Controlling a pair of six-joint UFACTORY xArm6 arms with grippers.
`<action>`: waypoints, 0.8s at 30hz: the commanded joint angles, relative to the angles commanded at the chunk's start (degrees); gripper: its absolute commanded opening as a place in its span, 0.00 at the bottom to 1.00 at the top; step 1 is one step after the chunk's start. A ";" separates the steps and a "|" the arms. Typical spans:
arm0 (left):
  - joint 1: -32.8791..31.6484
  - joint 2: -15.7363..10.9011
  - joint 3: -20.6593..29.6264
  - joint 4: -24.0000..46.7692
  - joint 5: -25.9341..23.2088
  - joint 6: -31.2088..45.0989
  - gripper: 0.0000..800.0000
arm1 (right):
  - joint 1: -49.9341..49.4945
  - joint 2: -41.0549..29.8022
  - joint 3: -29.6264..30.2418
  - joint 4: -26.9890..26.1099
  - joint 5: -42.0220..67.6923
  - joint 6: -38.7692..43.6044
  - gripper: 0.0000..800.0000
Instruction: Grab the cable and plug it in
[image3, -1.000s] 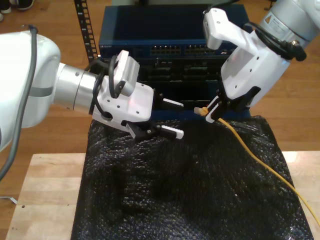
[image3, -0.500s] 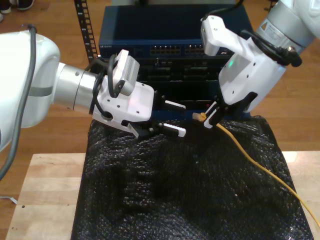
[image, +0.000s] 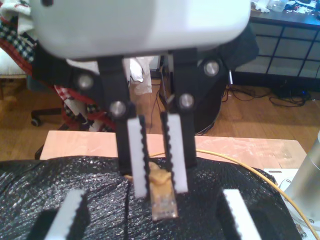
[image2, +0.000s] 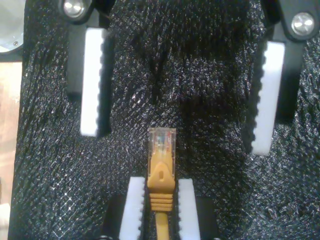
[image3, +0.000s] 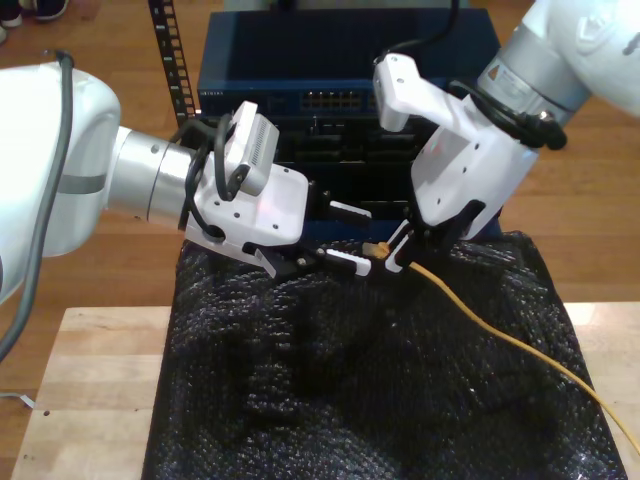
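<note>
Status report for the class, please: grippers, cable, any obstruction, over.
My first gripper open, facing the plug. My second gripper shut on the cable, just behind the plug. Nothing blocking between plug and first gripper.

Yellow-orange cable (image3: 500, 335), clear plug (image2: 161, 140) forward

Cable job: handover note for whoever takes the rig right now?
My first pincer: open, holding nothing, on the exterior view's left over the black bubble wrap.
My second pincer: shut on the cable just behind its plug. The plug tip points at the first pincer's open gap, close to it but not gripped by it.
The rest of the cable trails across the wrap towards the exterior view's lower right.
Done: cable grabbed and lifted.
Left: plug it in. It is in no port of the blue switch behind the wrap. A pass to the first pincer looks likely first.
</note>
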 joint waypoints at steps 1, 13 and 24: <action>0.00 0.00 0.00 0.00 0.00 0.09 0.67 | 0.09 0.00 0.00 0.00 -0.09 0.00 0.02; 0.00 -0.09 0.18 0.00 -0.62 2.02 0.41 | 0.09 0.00 0.00 0.00 -0.09 0.00 0.02; 0.00 0.00 0.44 0.00 -0.62 2.02 0.33 | 0.18 0.09 0.00 0.00 -0.18 0.00 0.02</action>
